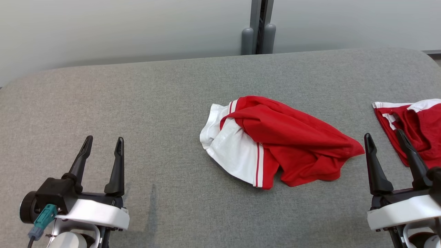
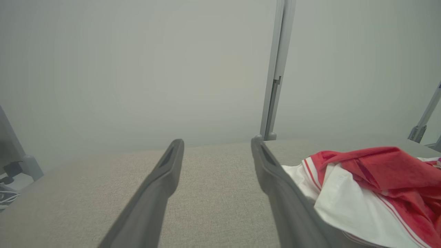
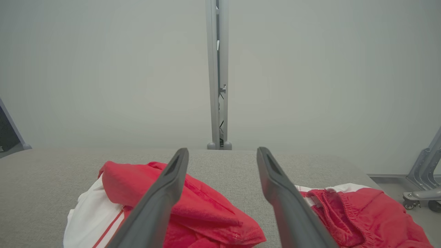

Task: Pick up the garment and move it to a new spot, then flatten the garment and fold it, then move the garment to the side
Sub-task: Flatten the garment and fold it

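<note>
A crumpled red and white garment (image 1: 272,141) lies in a heap at the middle of the grey table (image 1: 172,89). The same garment (image 2: 365,193) lies right of my fingers in the left wrist view, and the garment (image 3: 193,206) sits low and left in the right wrist view. My left gripper (image 1: 105,146) stands open at the lower left, well clear of the cloth. My right gripper (image 1: 384,139) is open at the lower right, just right of the heap's red corner, holding nothing.
A second red garment (image 1: 417,127) with white trim lies at the table's right edge, partly behind my right fingers (image 1: 410,151). A grey post (image 1: 258,27) rises behind the table's far edge. A wheeled frame (image 3: 422,193) stands on the floor to the right.
</note>
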Robot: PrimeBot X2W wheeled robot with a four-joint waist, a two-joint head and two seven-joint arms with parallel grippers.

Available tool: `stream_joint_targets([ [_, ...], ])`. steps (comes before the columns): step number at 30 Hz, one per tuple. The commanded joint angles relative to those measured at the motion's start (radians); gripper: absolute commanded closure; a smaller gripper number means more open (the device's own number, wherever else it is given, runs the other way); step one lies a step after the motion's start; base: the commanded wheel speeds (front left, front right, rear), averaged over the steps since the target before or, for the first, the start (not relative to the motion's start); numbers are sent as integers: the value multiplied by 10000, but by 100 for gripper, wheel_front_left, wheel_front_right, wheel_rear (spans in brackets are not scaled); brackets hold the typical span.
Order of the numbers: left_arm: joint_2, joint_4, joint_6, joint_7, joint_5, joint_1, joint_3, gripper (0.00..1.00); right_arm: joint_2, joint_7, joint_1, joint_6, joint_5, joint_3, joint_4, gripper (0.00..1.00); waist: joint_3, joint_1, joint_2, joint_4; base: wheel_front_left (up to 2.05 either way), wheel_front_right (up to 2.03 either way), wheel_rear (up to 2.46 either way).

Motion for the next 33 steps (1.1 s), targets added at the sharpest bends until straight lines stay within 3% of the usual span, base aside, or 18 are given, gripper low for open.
stream_joint_targets([
  [1, 46, -39, 71, 18, 7, 48, -6, 0, -19, 70, 109, -2, 91, -67, -117, 0, 20, 0, -1, 21, 0, 0, 0],
  [8, 20, -215, 119, 145, 4, -66, -117, 0, -18, 186, 117, -2, 201, -129, -268, 0, 167, 0, -1, 60, 0, 0, 0],
  [11, -79, -212, -153, 583, -169, -436, -404, 0, -16, 199, -17, -2, 251, -98, -291, 0, 403, 0, -1, 20, 0, 0, 0],
  [14, -223, 55, -731, 1402, -409, -961, -1003, 0, -18, 190, -159, -2, 288, 38, -270, 0, 681, 0, -1, -140, 0, 0, 0],
  [19, -881, 983, -1513, 2685, -1099, -1723, -1882, 0, -20, 28, -449, -2, 435, 310, -55, 0, 1167, 0, -1, -662, 0, 0, 0],
  [26, -1372, 2573, -1958, 3547, -1986, -2253, -1993, 0, -21, -366, -690, -2, 769, 469, 385, 0, 1704, 0, -1, -1372, 0, 0, 0],
  [33, -1430, 3167, -2339, 3477, -2529, -2611, -1784, 0, -20, -576, -810, -2, 950, 440, 707, 0, 1969, 0, -1, -1578, 0, 0, 0],
])
